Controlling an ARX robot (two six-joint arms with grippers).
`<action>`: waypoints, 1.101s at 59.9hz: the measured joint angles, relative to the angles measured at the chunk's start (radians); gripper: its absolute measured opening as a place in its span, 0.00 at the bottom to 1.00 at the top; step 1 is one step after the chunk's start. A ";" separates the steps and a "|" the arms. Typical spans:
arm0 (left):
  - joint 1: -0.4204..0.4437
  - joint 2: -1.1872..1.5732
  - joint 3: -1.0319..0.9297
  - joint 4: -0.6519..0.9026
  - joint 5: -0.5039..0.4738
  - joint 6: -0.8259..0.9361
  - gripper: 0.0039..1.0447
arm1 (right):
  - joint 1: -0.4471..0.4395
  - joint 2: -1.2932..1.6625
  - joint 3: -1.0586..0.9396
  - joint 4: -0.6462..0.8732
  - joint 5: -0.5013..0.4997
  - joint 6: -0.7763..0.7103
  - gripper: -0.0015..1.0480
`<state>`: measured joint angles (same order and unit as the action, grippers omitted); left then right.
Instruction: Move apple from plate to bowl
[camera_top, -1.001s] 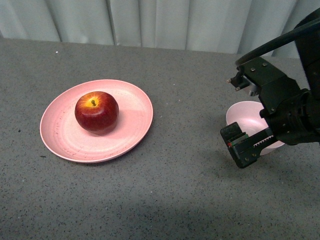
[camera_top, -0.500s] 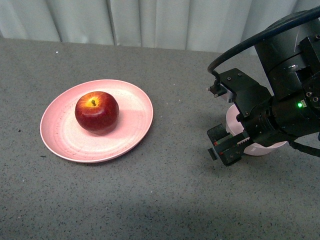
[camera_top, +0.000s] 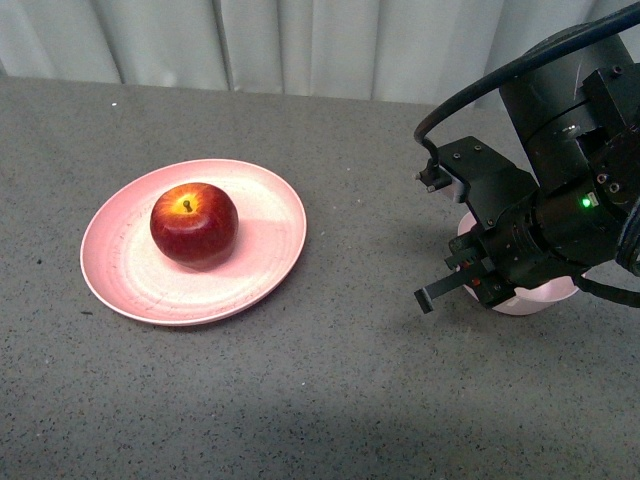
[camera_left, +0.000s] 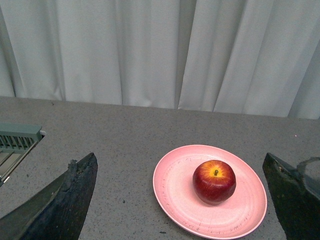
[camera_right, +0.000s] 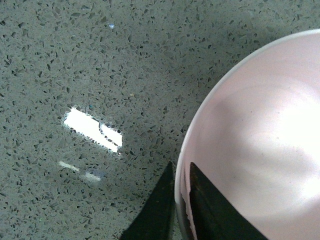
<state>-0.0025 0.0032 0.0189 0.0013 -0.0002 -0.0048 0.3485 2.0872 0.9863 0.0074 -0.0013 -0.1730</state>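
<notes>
Apple (camera_top: 194, 223) on plate (camera_top: 120, 270); bowl (camera_right: 260, 125) apart.

Grey, stone-like tabletop (camera_top: 300, 390), flecked all over with dark and pale specks, matte in the front view. Shows one bright reflected patch close beside the right gripper (camera_top: 448, 283). Bears two pink things directly. At that gripper, rim caught between its fingers: the small pale pink bowl (camera_top: 535, 298). Well apart from the gripper, toward the robot's left: the wide salmon-pink plate (camera_top: 120, 285), lying flat.
</notes>
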 joint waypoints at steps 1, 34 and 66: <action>0.000 0.000 0.000 0.000 0.000 0.000 0.94 | 0.000 0.000 0.000 0.000 0.000 0.000 0.01; 0.000 0.000 0.000 0.000 0.000 0.000 0.94 | 0.090 -0.052 0.072 0.005 -0.126 0.017 0.01; 0.000 0.000 0.000 0.000 0.000 0.000 0.94 | 0.185 0.063 0.220 -0.061 -0.159 0.074 0.01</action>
<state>-0.0025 0.0032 0.0189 0.0013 -0.0002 -0.0048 0.5335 2.1502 1.2068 -0.0540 -0.1600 -0.0990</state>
